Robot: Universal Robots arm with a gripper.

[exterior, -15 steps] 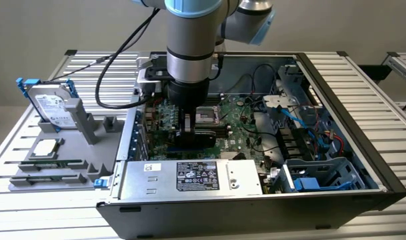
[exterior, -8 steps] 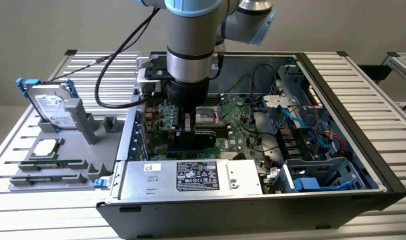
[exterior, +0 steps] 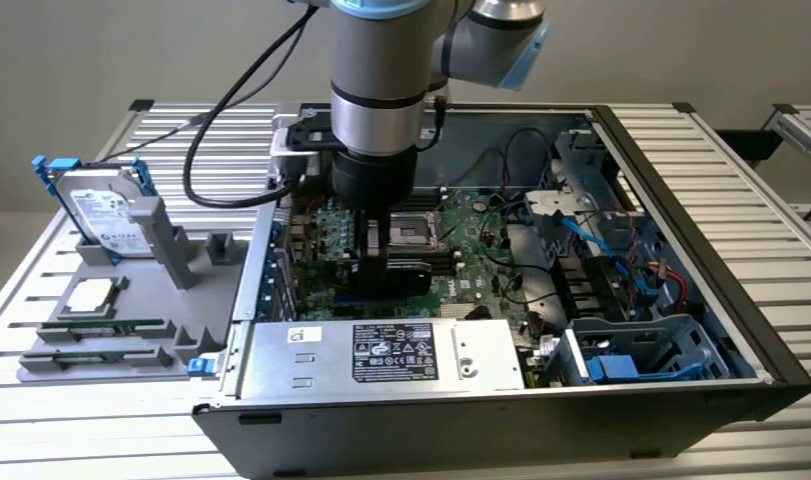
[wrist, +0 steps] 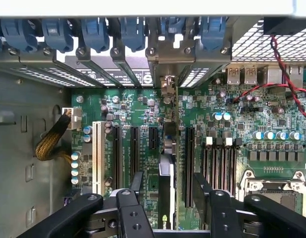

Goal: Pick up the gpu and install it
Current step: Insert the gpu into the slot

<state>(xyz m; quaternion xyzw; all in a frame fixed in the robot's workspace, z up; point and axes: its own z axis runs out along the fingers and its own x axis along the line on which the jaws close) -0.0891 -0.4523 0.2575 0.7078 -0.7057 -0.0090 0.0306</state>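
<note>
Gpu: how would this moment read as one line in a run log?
gripper: open, astride gpu | gpu: upright in motherboard slot, not touched | site: inside computer case

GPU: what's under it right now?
The GPU stands edge-on over the green motherboard, between black slots, with the open end effector straddling it. What lies directly beneath is covered by the card, so seating can't be judged.
</note>
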